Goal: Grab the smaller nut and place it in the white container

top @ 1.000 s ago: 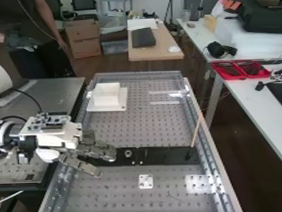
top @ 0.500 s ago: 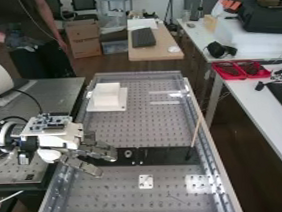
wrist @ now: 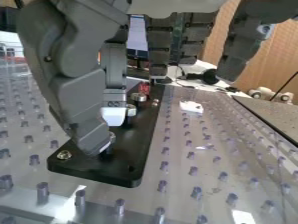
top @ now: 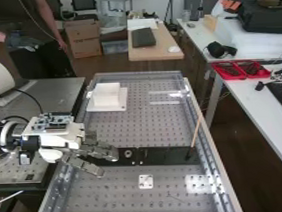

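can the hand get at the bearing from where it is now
Probably yes: in the high view the bearing stands on the black bar, close beside the hand, with nothing lying over it. It would likely need only a short sideways move.

In the high view, the container (top: 107, 95) stands on its base (top: 121, 105), at the upper left of the tabletop (top: 142, 129). Below it the bar (top: 168, 156) lies crosswise, the bearing (top: 128, 153) on its left half. A stick (top: 195, 132) slants up from the bar's right end; a plate (top: 146, 185) lies below the bar.
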### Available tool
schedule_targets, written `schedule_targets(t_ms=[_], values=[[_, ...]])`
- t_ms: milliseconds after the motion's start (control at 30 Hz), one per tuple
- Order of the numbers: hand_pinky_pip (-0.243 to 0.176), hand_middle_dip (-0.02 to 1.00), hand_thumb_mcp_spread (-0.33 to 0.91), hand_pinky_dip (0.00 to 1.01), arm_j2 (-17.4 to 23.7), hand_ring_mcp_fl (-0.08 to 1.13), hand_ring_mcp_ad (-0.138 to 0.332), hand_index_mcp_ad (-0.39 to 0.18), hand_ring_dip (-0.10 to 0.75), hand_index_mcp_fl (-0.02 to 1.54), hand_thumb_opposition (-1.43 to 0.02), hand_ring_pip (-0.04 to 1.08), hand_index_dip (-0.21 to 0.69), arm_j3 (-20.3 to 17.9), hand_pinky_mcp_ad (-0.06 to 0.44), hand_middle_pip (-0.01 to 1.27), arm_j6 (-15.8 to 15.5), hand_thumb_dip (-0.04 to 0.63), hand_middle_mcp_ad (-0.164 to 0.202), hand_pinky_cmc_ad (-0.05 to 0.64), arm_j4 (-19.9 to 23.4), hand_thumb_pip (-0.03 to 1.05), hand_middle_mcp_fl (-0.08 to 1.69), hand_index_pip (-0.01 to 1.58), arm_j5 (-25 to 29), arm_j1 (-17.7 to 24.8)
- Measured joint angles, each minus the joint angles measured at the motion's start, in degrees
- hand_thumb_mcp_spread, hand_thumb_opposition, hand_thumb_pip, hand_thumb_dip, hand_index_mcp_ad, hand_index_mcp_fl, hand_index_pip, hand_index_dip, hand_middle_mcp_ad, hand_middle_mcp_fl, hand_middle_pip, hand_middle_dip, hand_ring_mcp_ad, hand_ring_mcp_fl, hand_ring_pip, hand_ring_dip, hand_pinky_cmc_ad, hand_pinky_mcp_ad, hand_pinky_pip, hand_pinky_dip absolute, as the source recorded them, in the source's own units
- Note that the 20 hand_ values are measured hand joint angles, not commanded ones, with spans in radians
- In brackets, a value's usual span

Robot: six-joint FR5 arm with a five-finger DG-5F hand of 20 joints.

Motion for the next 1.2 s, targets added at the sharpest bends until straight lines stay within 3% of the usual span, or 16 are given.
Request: schedule_targets(t_ms=[567, 1200], values=[[0.019, 0.30, 0.54, 0.19, -0.7, 0.01, 0.094, -0.274, 0.138, 0.31, -0.89, 0.11, 0.047, 1.0, 0.302, 0.13, -0.2, 0.204, 0.058, 0.379, -0.9, 0.58, 0.12, 1.53, -0.4, -0.2], [0.019, 0.30, 0.48, 0.19, -0.7, 0.01, 0.093, -0.278, 0.138, 0.18, -0.90, 0.11, 0.038, 0.9, 0.300, 0.13, 0.1, 0.204, 0.058, 0.380, -1.0, 0.60, 0.12, 1.46, -0.4, -0.3]])
